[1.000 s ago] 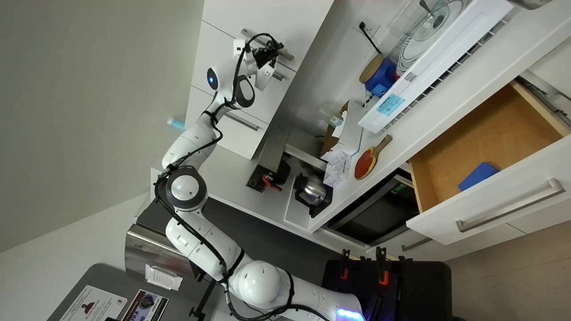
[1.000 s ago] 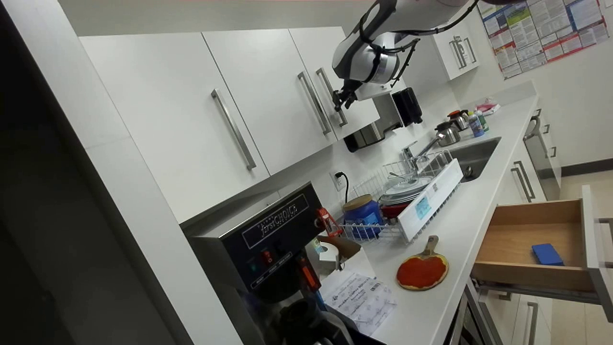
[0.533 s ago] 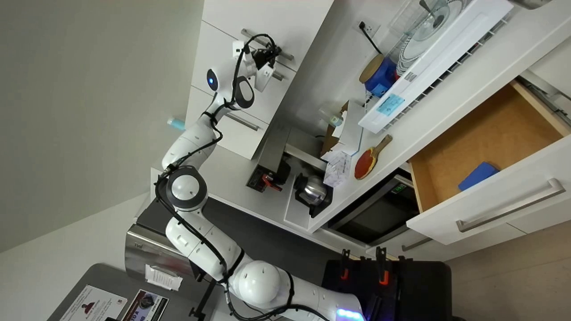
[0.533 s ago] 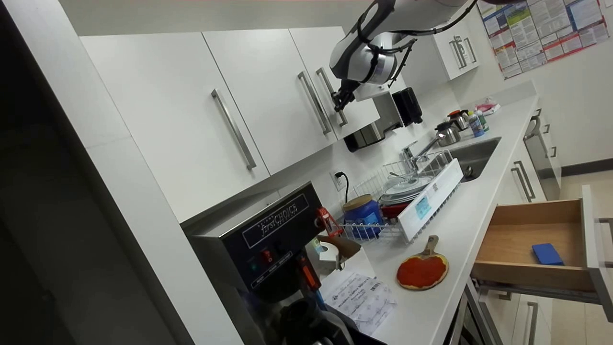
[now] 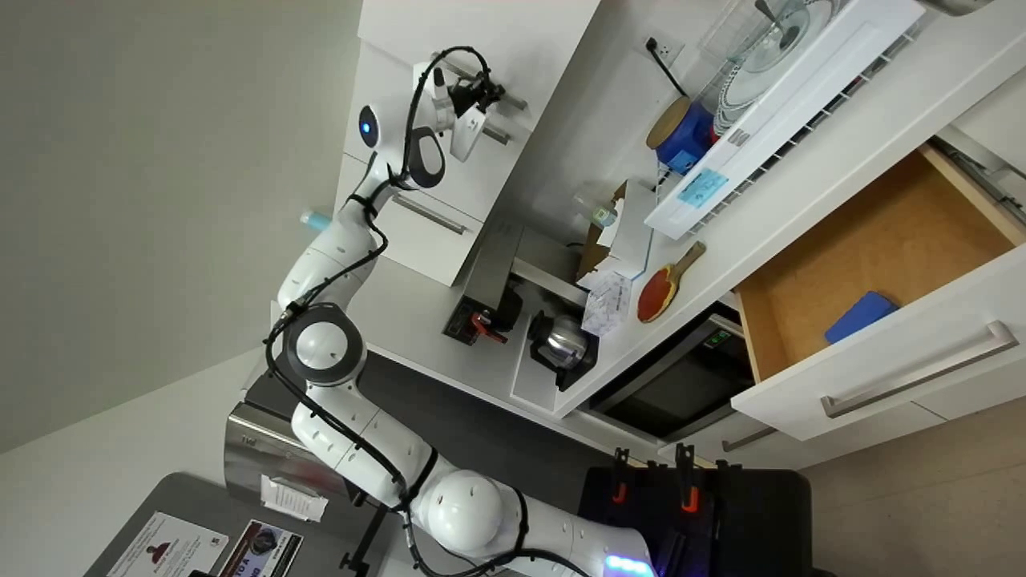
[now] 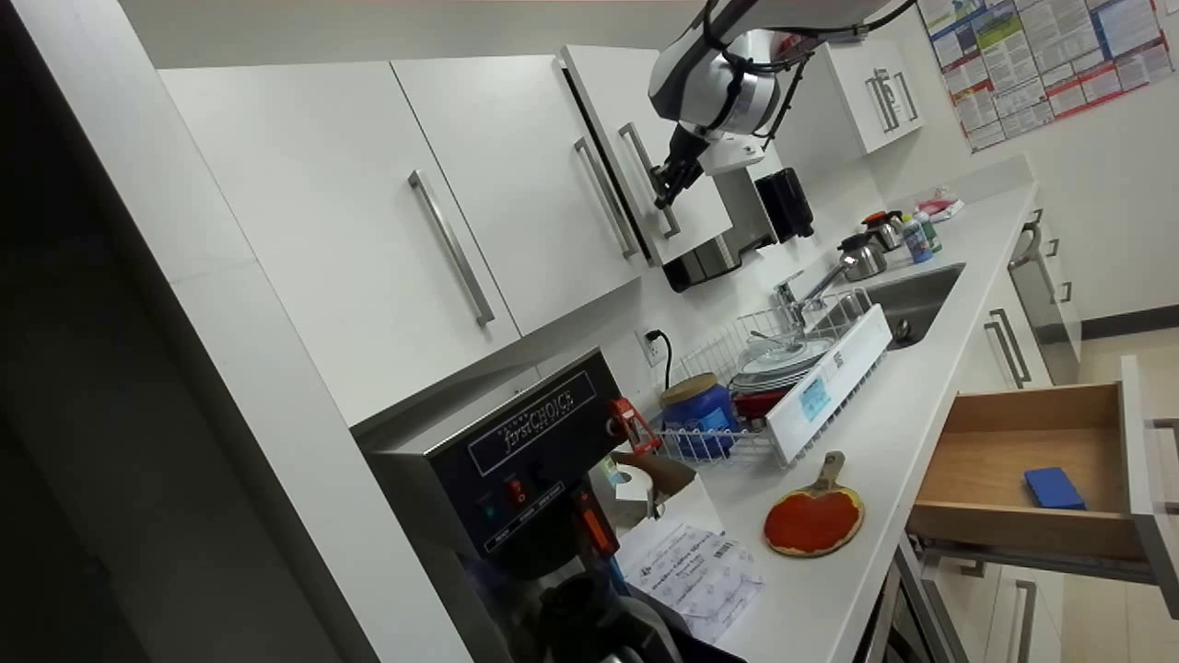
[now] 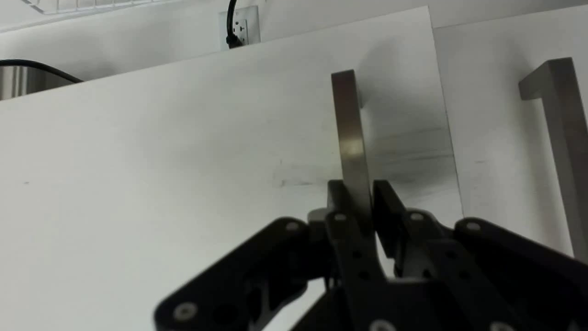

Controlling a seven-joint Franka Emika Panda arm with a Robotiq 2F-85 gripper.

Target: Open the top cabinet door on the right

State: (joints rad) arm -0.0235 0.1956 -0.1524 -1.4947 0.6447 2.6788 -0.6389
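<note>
Coffee machine (image 6: 516, 470): front panel read "firstCHOICE" in white letters.
Microwave (image 5: 673, 385): green display (image 5: 716, 339) was too small to read.
Wall poster (image 6: 1050, 69): print was too small to read.

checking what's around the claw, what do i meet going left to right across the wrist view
Shiny metal surface, wall outlet, bar handle of the top cabinet door, neighbouring handle.
</note>
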